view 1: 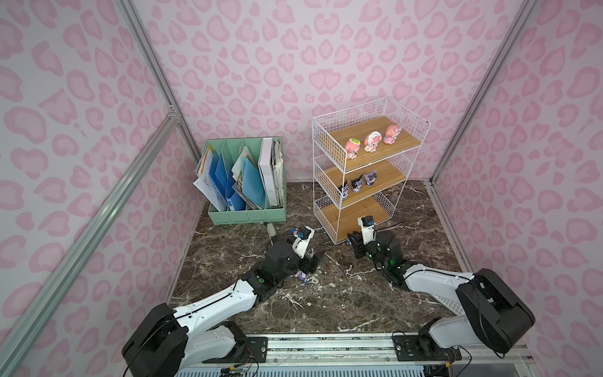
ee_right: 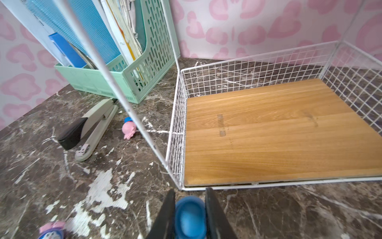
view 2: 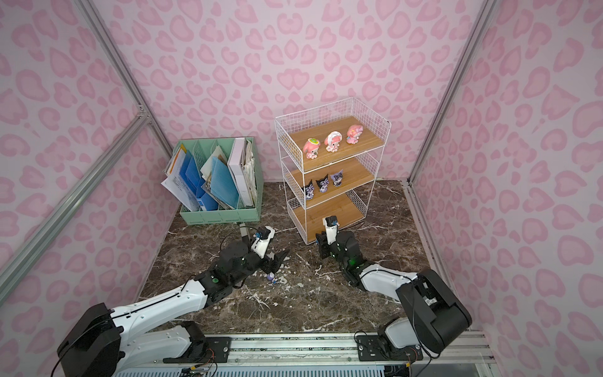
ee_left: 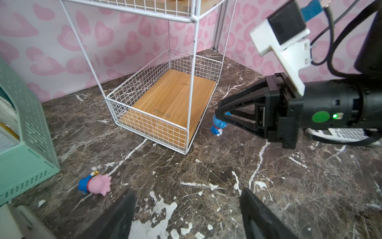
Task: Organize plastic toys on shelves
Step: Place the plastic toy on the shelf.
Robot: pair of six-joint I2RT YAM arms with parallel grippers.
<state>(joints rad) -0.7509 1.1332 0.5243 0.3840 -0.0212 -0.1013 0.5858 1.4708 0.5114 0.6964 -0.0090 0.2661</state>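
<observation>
Standing tallest on the dark marble tabletop [view 1: 342, 303], the white wire shelves [view 1: 328, 140] carry three pink figurines [view 1: 372, 141] in a row on the top board and three black-and-purple figurines [view 1: 357, 182] on the middle one. Beside the rack, a mint-green file organizer [view 1: 248, 217] holds papers and blue folders leaning in its slots.

The right gripper [ee_right: 190, 190] is pinching a small blue figurine [ee_right: 190, 217] by the head, feet hanging below the fingertips in the left wrist view. It hangs just off the front corner of the bottom board [ee_right: 279, 134], outside the wire. The toy does not touch the marble.

The left gripper [ee_left: 188, 190] hangs well above the table, fingers spread wide with nothing between them. A purple figurine [view 1: 303, 276] lies on the marble below it. A pink-and-blue figurine [ee_left: 96, 183] lies on its side near the organizer and a white-and-black stapler [ee_right: 88, 132], apart from both grippers.

In both top views the blue toy is almost hidden behind the right gripper, and the pink-and-blue one is half covered by the left wrist camera. A white calculator [ee_left: 347, 133] shows only as a strip of keys under the right arm. The purple toy is cut off at the edge of the right wrist view.
</observation>
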